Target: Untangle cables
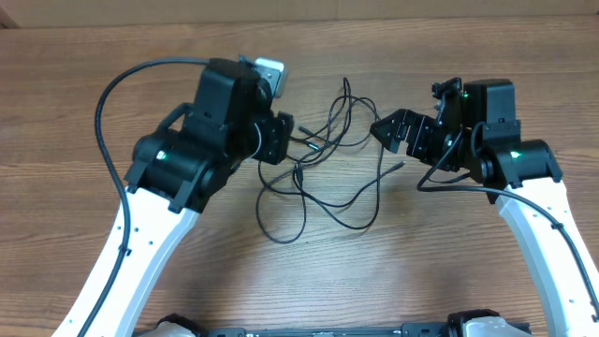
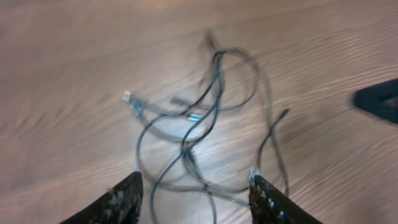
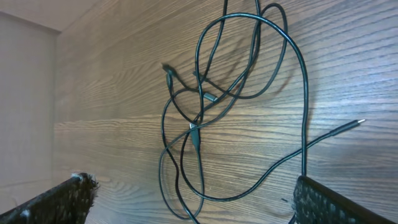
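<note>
Thin black cables (image 1: 323, 164) lie tangled in loose loops on the wooden table between my two arms. They also show in the left wrist view (image 2: 199, 118) and in the right wrist view (image 3: 205, 106). A plug end (image 1: 401, 166) points right, and it shows in the right wrist view (image 3: 359, 122). My left gripper (image 1: 281, 136) is open at the tangle's left edge, fingers apart over the cords (image 2: 194, 186). My right gripper (image 1: 398, 131) is open and empty at the tangle's right side, its fingers wide (image 3: 193, 193).
The wooden table (image 1: 309, 281) spreads all around. A thick black arm cable (image 1: 108, 131) arcs at the left. A beige wall edge (image 1: 281, 11) runs along the back.
</note>
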`<control>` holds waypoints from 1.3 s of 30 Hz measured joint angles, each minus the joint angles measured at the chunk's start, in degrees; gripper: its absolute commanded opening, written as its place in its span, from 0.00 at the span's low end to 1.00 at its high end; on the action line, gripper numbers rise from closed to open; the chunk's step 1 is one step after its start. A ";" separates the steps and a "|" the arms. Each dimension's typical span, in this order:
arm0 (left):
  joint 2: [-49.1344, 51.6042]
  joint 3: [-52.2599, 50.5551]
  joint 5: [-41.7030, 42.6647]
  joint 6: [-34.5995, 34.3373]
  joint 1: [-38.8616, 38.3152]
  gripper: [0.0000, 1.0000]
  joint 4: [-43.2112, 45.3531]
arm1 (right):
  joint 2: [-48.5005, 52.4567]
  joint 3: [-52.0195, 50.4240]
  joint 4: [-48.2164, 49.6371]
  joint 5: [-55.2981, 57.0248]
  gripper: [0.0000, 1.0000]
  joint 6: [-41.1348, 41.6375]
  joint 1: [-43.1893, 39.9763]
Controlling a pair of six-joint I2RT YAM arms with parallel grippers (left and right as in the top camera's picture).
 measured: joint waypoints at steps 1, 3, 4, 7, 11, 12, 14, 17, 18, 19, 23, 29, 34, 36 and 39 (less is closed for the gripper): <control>0.09 0.00 -0.61 -0.76 0.37 0.56 -1.05 | 0.00 0.00 -0.48 0.09 1.00 0.00 0.00; 0.07 0.00 -1.57 -2.19 1.64 0.57 -2.60 | 0.00 0.00 -1.84 0.13 1.00 0.02 0.02; 0.07 0.00 -1.68 -2.49 2.25 0.58 -2.99 | 0.00 0.00 -2.29 0.11 1.00 0.00 0.00; 0.07 0.00 -1.73 -3.52 4.17 0.83 -3.85 | 0.00 0.00 -3.10 -0.15 1.00 -0.02 0.02; 0.07 0.00 -1.55 -4.20 5.33 0.89 -4.85 | 0.00 0.00 -2.58 -0.02 1.00 -0.04 0.00; 0.07 0.00 -1.40 -4.20 5.49 0.89 -5.16 | 0.00 0.00 -2.34 0.07 1.00 -0.02 0.02; 0.07 0.00 -1.36 -4.22 5.64 0.96 -5.95 | 0.24 0.00 -1.64 0.83 1.00 -0.02 0.02; 0.07 0.00 -1.09 -4.61 6.45 1.00 -5.97 | 1.97 0.00 -0.07 3.21 1.00 -0.04 0.02; 0.07 0.00 -0.98 -4.63 6.73 1.00 -5.97 | 2.78 0.00 0.52 3.72 1.00 -0.07 0.02; 0.07 0.00 -0.94 -4.66 7.02 1.00 -5.99 | 3.87 0.00 1.27 4.20 1.00 -0.39 0.02; 0.07 0.00 -0.92 -4.66 7.10 1.00 -6.05 | 8.48 0.00 4.81 5.18 1.00 -3.19 0.02; 0.07 0.00 -0.72 -4.66 7.10 1.00 -6.05 | 14.91 0.00 10.49 7.32 1.00 -5.27 0.02; 0.07 0.00 -0.70 -4.66 7.10 1.00 -6.08 | 20.72 0.00 12.94 10.43 1.00 -7.41 0.02; 0.07 0.00 -0.70 -4.66 7.10 0.99 -6.10 | 23.45 0.00 14.27 10.99 1.00 -9.33 0.00; 0.07 0.00 -0.70 -4.66 7.10 1.00 -6.14 | 26.32 0.00 16.76 10.45 0.99 -13.22 0.02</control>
